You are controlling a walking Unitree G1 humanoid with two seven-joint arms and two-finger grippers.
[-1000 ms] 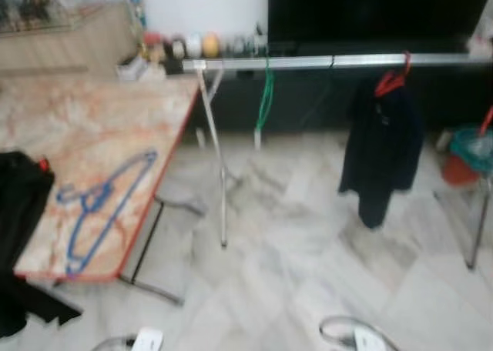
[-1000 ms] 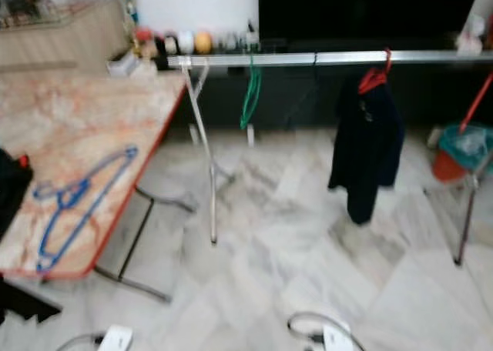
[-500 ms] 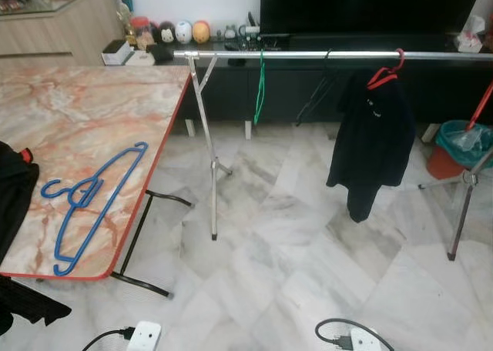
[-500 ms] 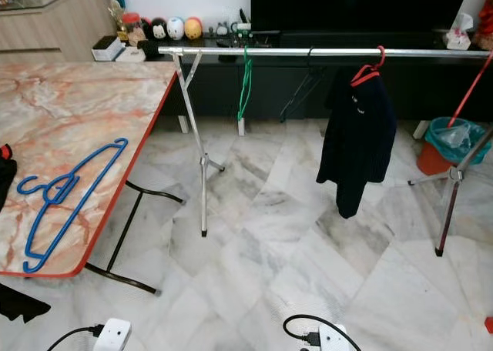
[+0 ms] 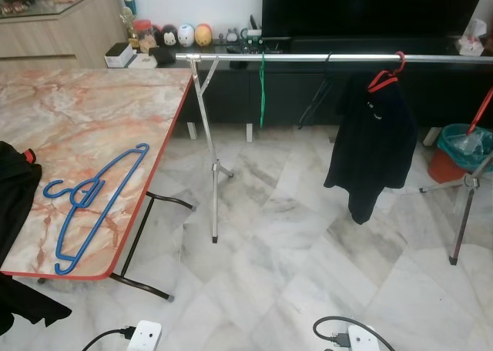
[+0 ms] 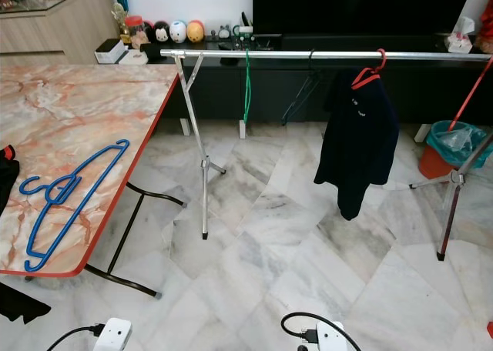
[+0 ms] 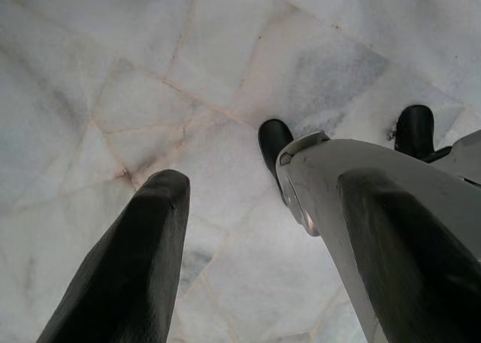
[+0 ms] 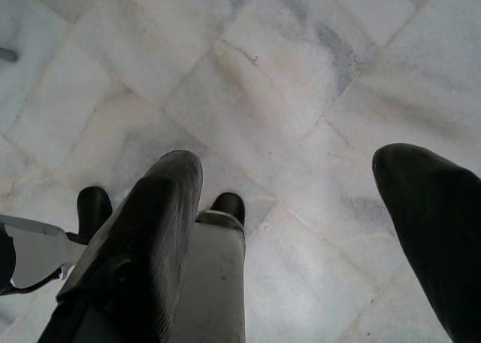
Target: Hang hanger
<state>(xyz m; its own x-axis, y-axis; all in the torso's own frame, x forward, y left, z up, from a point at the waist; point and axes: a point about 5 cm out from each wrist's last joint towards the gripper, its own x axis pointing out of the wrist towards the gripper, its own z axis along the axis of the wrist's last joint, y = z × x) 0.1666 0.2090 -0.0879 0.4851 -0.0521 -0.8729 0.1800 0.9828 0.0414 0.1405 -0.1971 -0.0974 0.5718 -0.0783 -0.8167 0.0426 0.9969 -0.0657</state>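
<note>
Left gripper (image 7: 263, 230) hanging idle over the marble floor (image 7: 113, 95), fingers spread apart, nothing between them. Right gripper (image 8: 301, 230) likewise, fingers wide apart and empty, aimed down at the same pale tiles with the robot's own feet below.

Out ahead: blue hanger (image 5: 96, 201) lying flat on the marble-topped folding table (image 5: 92, 105) at the left, near its red near edge, hook toward the left. Black garment (image 5: 15, 205) draped over the table's near-left corner, just beside the hanger. Steel clothes rail (image 5: 308, 58) across the far side, well apart from the table's hanger. On the rail: green hanger (image 5: 262, 89) toward the left, a dark empty hanger further right, then a dark jacket (image 5: 376, 147) on a red hanger (image 5: 389, 74). White parts of the robot's own arms, with cables plugged in, above the near floor.

Step in hand, by judgement: approach, nothing picked up yet. Next move calls for turning left toward the table, closing in, reaching down and pinching the blue hanger near its hook, then carrying it to a free stretch of rail.
</note>
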